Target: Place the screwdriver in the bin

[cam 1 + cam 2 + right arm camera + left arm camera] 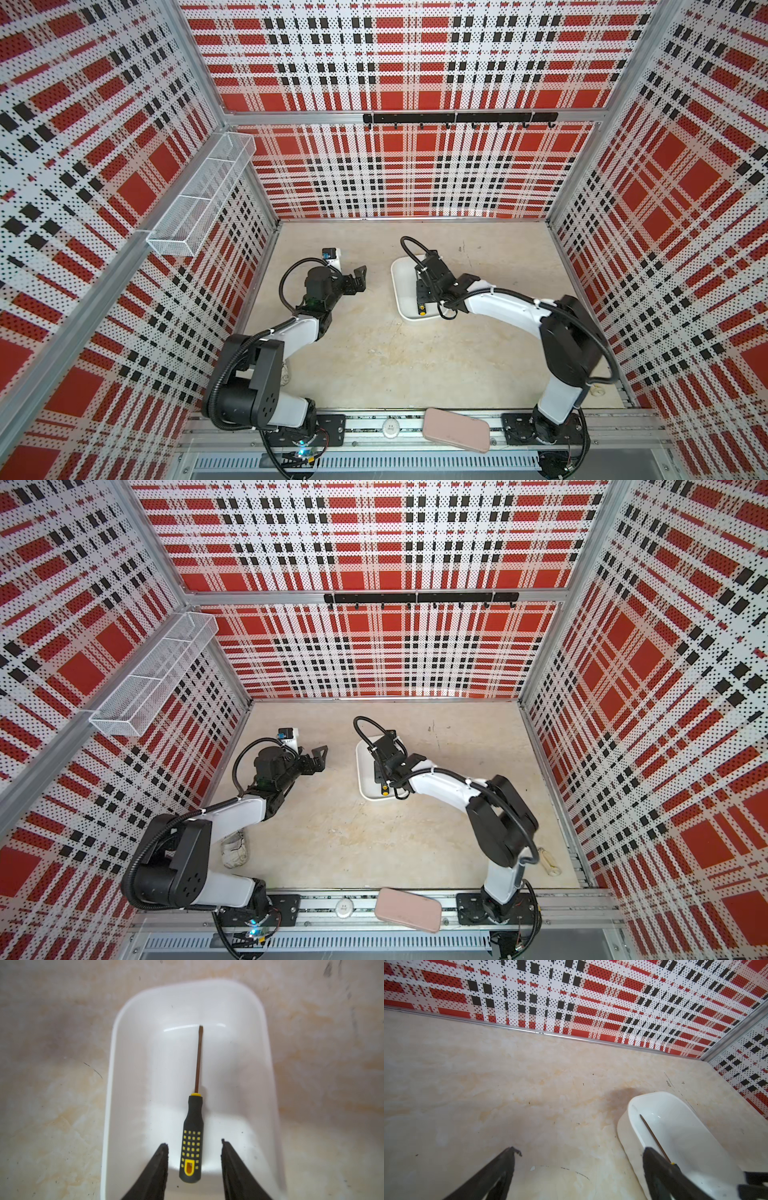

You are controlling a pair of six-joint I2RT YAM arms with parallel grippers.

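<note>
The screwdriver [193,1126], with a black handle, yellow dots and a thin shaft, lies flat inside the white bin [187,987]. My right gripper [194,1144] hangs over the handle end, open, with a finger on either side and a gap to the handle on both. In both top views only the yellow end cap [422,309] [384,789] shows below the right gripper [422,295], over the bin [400,282] [365,771]. My left gripper [359,276] [581,1150] is open and empty, left of the bin [664,1095]. The left wrist view shows the shaft [652,1132].
A white wire-mesh basket [199,195] hangs on the left wall and a black hook rail [457,118] on the back wall. A pink flat case [455,430] lies on the front rail. A crumpled object [235,850] sits by the left arm's base.
</note>
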